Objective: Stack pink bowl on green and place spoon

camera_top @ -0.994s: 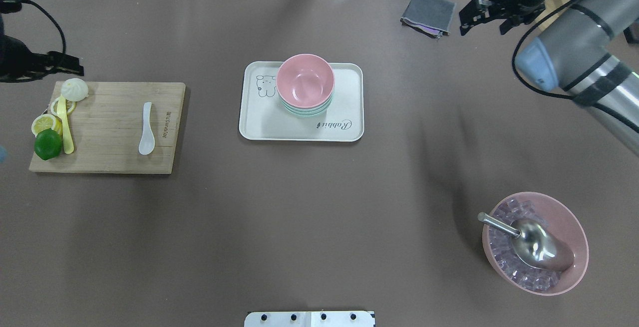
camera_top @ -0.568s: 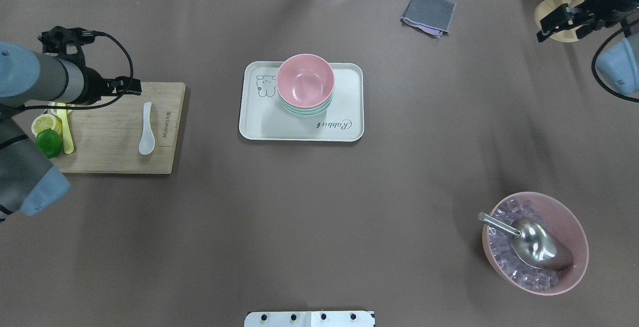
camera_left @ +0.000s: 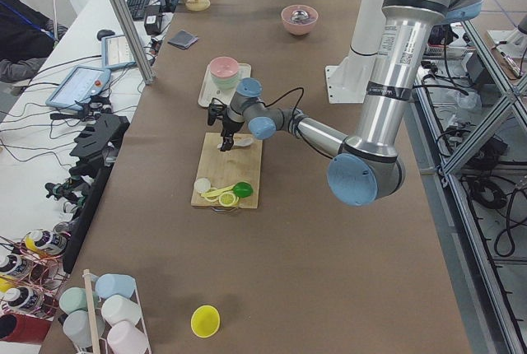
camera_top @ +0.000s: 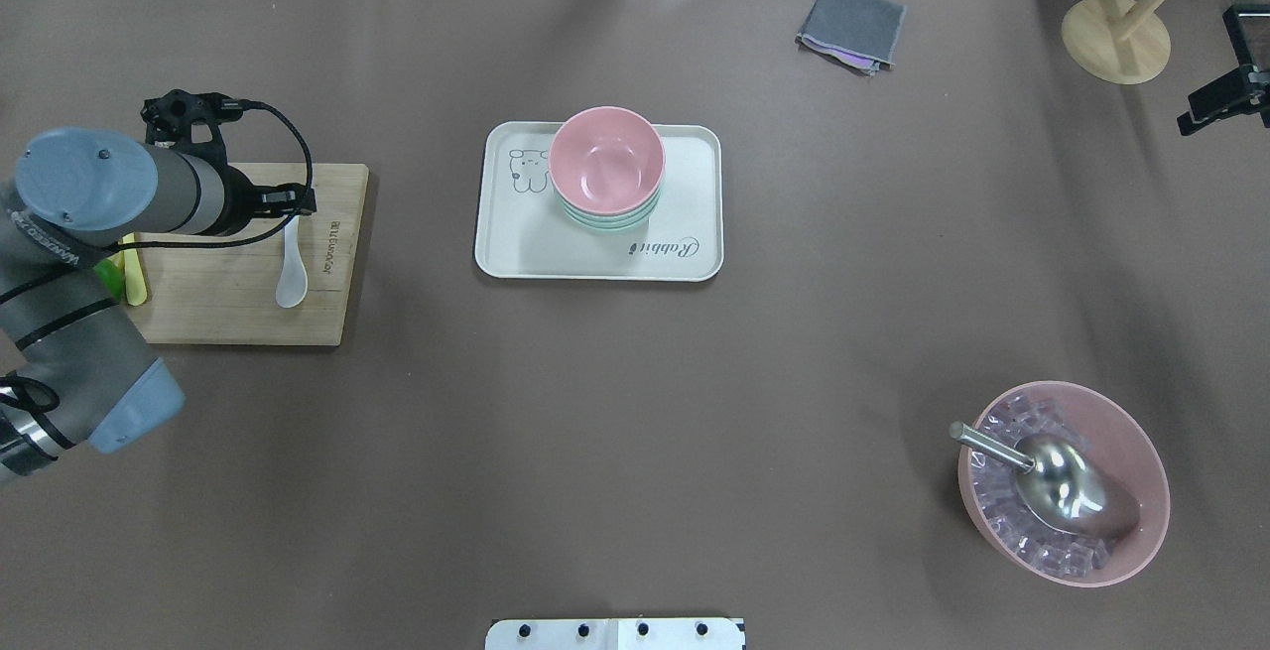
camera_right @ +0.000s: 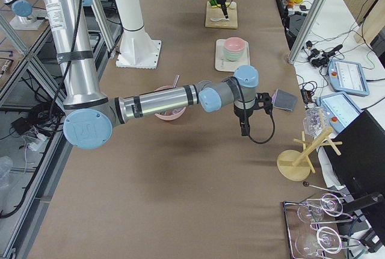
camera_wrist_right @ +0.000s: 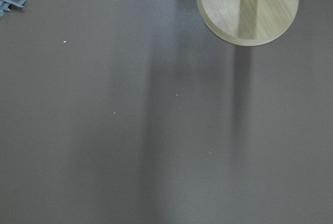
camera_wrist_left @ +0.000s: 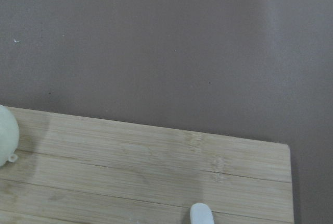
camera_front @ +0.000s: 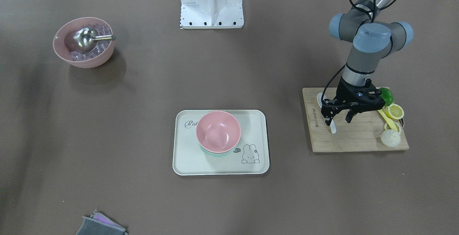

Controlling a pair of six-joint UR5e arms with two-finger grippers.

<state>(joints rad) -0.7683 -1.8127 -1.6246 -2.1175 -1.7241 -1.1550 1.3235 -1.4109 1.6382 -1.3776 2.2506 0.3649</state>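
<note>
The pink bowl [camera_top: 605, 162] sits nested on the green bowl [camera_top: 607, 224] on the cream tray [camera_top: 556, 258], also in the front view [camera_front: 218, 131]. The white spoon [camera_top: 291, 268] lies on the wooden cutting board [camera_top: 218, 313]. My left gripper [camera_front: 337, 120] is open and hangs just over the spoon's handle [camera_front: 332, 128], one finger on each side. The handle tip shows at the bottom of the left wrist view [camera_wrist_left: 201, 214]. My right gripper [camera_top: 1225, 84] is open and empty at the table's far right edge.
A large pink bowl [camera_top: 1151, 466] with ice cubes and a metal scoop [camera_top: 1062, 486] stands at the front right. A grey cloth [camera_top: 851, 25] and a wooden stand [camera_top: 1116, 40] are at the back. Lemon slices [camera_front: 394, 111], a lime [camera_front: 386, 93] and a bun [camera_front: 390, 138] lie on the board.
My left arm has swung right across the cutting board to the spoon's handle. My right arm has pulled away from the cloth to the table's right edge.
</note>
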